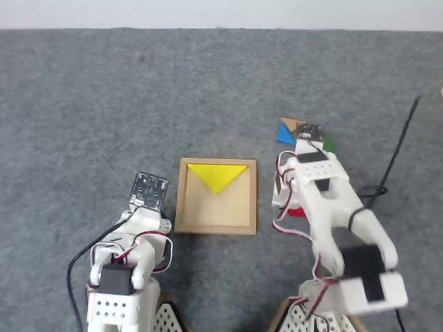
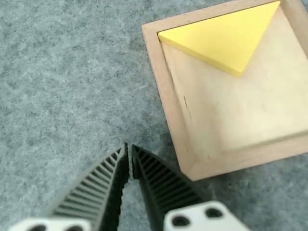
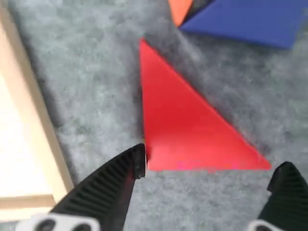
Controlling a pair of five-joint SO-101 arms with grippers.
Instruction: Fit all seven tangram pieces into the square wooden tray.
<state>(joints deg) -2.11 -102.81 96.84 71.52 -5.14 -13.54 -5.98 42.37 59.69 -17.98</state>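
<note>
Now the right pincer [image 3: 211,166] stands wide open, one jaw on each side of the red triangle [image 3: 187,125]. That piece lies flat on the grey bench [image 1: 83,90] just beside the tray [image 1: 183,200], at its 3 o'clock. The left pincer [image 2: 128,155] is closed on nothing, near the tray's 8 o'clock corner. One piece is home: the yellow triangle [image 1: 217,174], set against the tray's 12 o'clock wall. A blue piece [image 1: 284,135], an orange piece [image 1: 292,125] and a green piece [image 1: 329,144] lie at about 2 o'clock. The step in hand looks like grasping the red one. Next the jaws must lower, close on its edges and lift it over the rim.
</note>
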